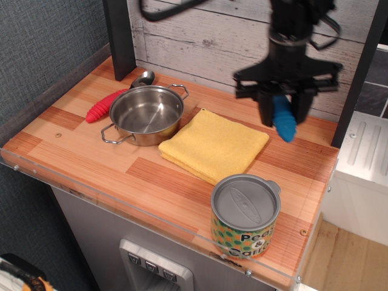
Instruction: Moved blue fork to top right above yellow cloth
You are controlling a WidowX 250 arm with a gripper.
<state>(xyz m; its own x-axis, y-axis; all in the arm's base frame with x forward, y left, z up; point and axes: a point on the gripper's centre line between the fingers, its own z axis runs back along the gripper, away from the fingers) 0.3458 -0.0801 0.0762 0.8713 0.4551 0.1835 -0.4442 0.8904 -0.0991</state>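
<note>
Blue fork (284, 119), ribbed handle down, hangs in the hand (284, 109).

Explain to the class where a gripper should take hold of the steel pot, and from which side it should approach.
Grip the steel pot by its rim from straight above, one finger inside and one outside. It stands upright, open and empty, so the rim is exposed. The thin wire loop handles look harder to pinch. I would take the front rim, away from the red-handled spoon behind.

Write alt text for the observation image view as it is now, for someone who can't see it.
A black robot pincer holds the blue fork by its handle, in the air over the back right of a wooden table, up and right of the yellow cloth. Left sit a steel pot and a red-handled spoon; a lidded can stands in front.
</note>
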